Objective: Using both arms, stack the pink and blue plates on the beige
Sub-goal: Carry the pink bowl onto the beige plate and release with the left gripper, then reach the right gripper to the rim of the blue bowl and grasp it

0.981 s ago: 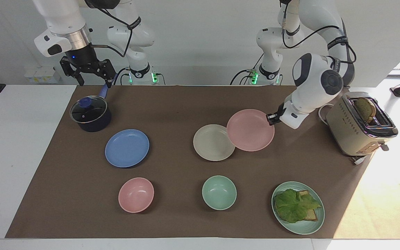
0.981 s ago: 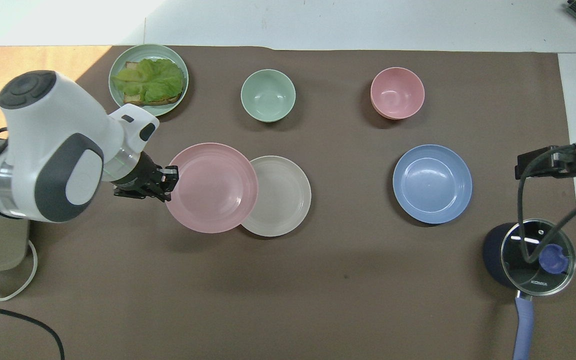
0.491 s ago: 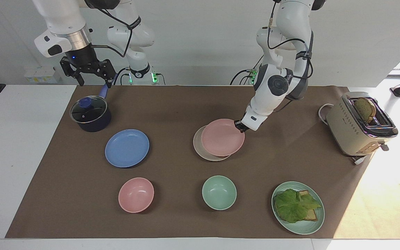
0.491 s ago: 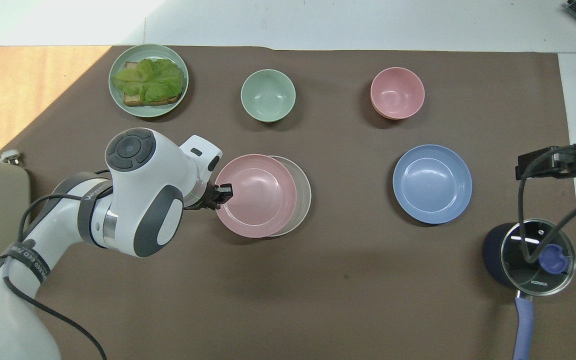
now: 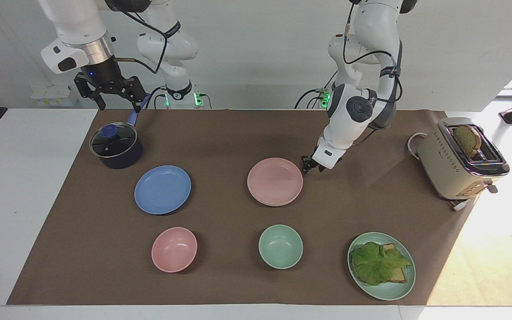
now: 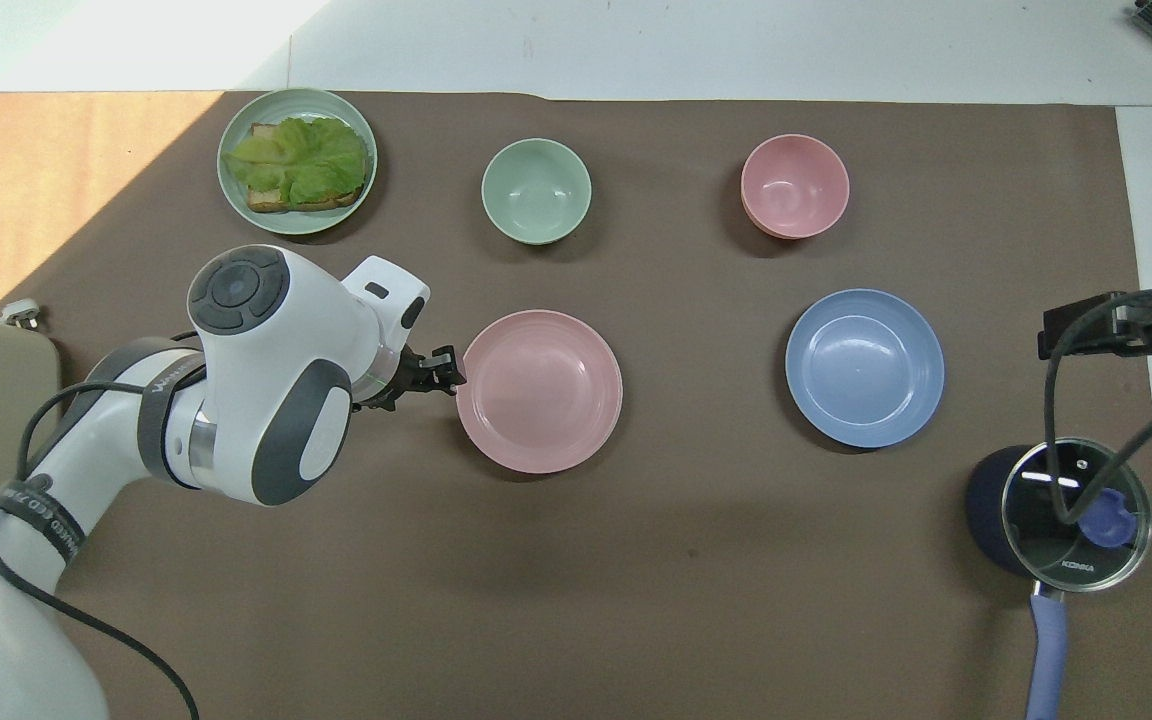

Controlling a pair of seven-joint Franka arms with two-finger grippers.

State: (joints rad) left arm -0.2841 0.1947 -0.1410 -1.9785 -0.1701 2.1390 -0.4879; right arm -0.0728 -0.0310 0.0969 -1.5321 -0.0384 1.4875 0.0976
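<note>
The table under its brown cover carries everything noted here; at my left arm's end stands the toaster with a slice of bread in one slot; at my right arm's end sits the dark lidded saucepan, with my right fingers spread wide in the air over it, holding nothing, that arm waiting; the pink plate lies flat on the beige plate, of which only a thin rim shows at the edge farther from me in the facing view; the blue plate rests alone on the cover, well apart from that stack, toward my right arm's end and just beside the saucepan; the pale green plate with bread and lettuce sits farthest from me at my left arm's end; the green bowl and pink bowl sit in that same row; my left fingers are just beside the pink plate's rim, parted and off it, grasping nothing.
</note>
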